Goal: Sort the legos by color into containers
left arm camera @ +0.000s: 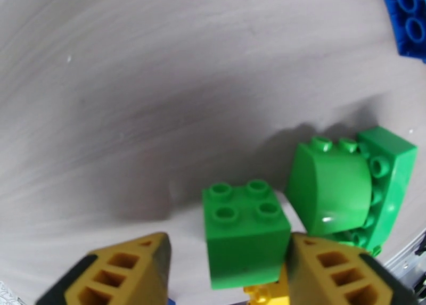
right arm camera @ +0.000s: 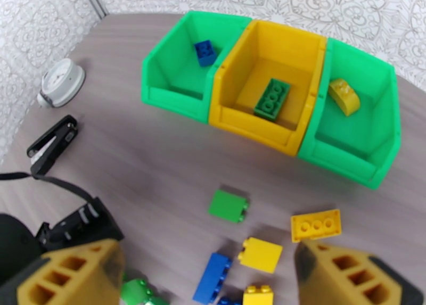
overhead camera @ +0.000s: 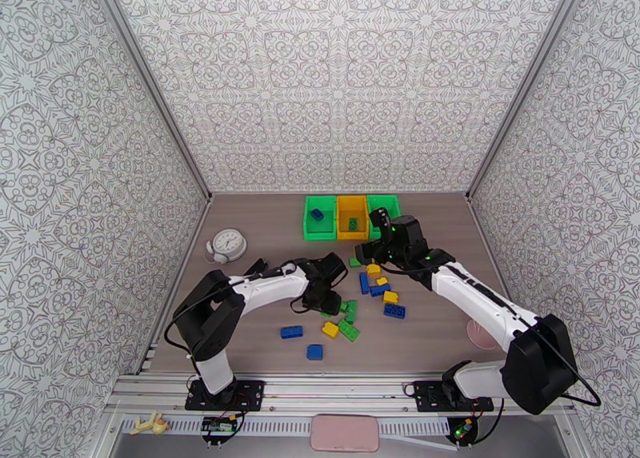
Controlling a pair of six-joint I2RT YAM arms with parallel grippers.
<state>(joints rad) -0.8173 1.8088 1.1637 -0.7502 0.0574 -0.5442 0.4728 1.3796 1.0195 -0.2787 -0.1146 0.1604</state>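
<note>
Three containers (overhead camera: 352, 236) line the tabletop's far edge seen from above, with legos (overhead camera: 394, 311) loose mid-table between the left gripper (overhead camera: 323, 298) and the right gripper (overhead camera: 370, 252), and freer wood toward the side edges. At the left wrist, wide fingers straddle a green square brick (left arm camera: 245, 237) (nearer the right finger), so centre before closing, clear of the curved green brick (left arm camera: 330, 194) just beside it. At the right wrist, spread, empty fingers hover over legos, with open wood before the containers.
</note>
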